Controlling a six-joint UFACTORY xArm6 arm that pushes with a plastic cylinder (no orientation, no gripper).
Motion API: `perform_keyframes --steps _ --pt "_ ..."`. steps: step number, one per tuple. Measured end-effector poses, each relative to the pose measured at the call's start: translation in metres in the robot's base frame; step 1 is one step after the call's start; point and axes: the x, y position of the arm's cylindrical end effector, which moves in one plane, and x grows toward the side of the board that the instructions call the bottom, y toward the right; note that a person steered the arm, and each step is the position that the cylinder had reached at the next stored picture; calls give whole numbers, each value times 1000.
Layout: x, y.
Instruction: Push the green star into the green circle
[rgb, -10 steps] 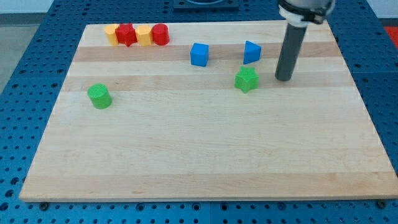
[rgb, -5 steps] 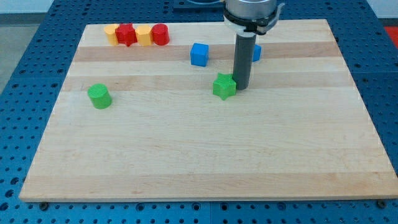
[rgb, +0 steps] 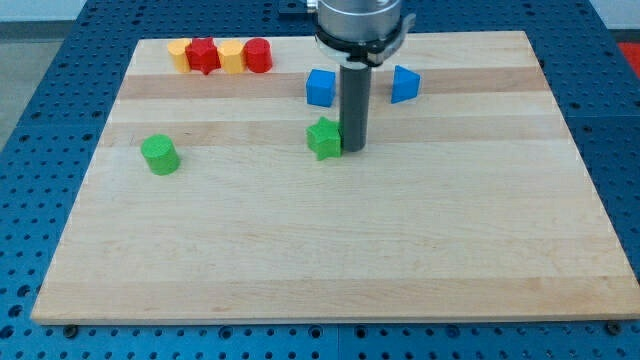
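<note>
Green star (rgb: 324, 138): mid-table, no clear long axis; you can't read where its points face.
Tip (rgb: 352, 149): your tool, a bare rod without jaws, touching the star at 3 o'clock.
Green circle (rgb: 159, 155): well apart, at 9 o'clock.
Hidden: rod covers the star's right edge.
</note>
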Motion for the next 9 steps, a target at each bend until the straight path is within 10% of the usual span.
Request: perform_keyframes --steps 9 --pt "-31 -194"
